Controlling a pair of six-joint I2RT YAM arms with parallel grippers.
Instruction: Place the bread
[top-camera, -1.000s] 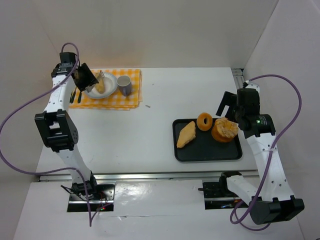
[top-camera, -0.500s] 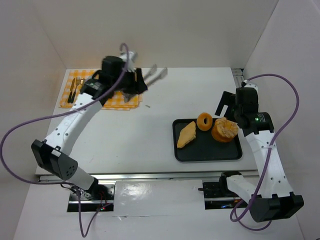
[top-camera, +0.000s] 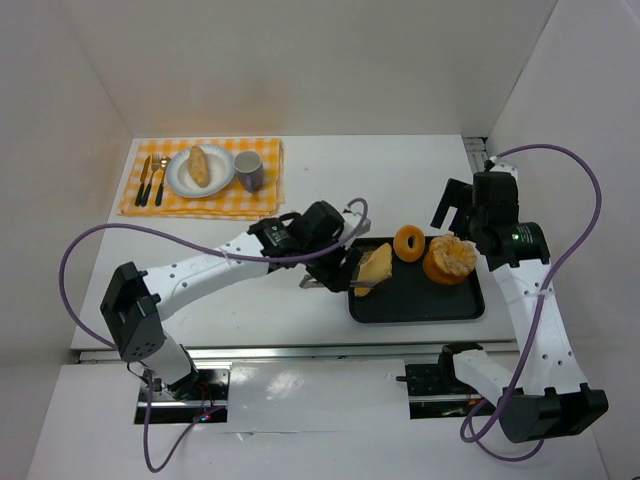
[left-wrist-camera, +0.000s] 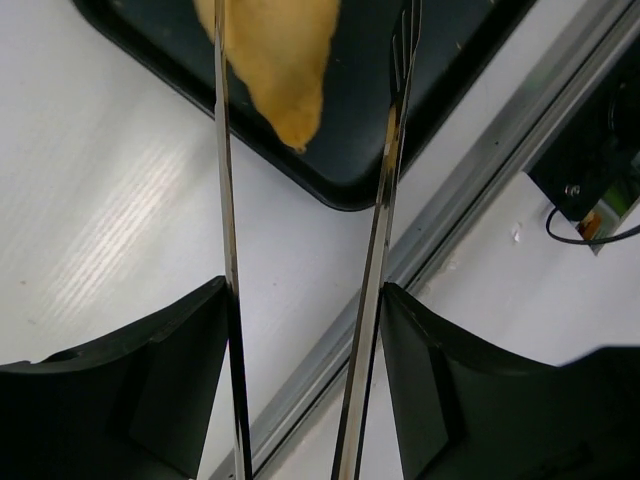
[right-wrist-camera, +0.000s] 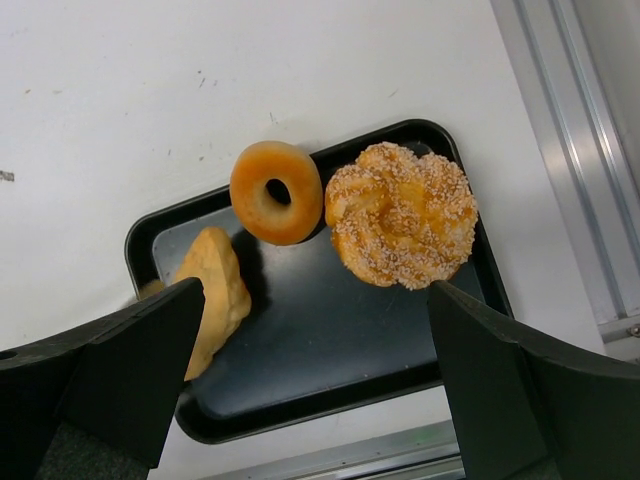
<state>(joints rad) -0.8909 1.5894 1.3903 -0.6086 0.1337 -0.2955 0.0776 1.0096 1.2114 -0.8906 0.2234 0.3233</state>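
Note:
A pale wedge of bread lies at the left of the black tray, beside a ring doughnut and a sesame bun. My left gripper is partly open, holding metal tongs. In the left wrist view the spread tong arms straddle the tip of the wedge above the tray's corner. Another bread lies on the white plate at the far left. My right gripper is open and empty, high above the tray, with the wedge, doughnut and bun below.
The plate sits on a yellow checked cloth with a grey cup to its right and cutlery to its left. White walls close in the table on three sides. A metal rail runs along the near edge.
My left arm has left the plate, where a bread now lies, and swung right across the table with the tongs to the tray's left end. The right arm has barely moved.

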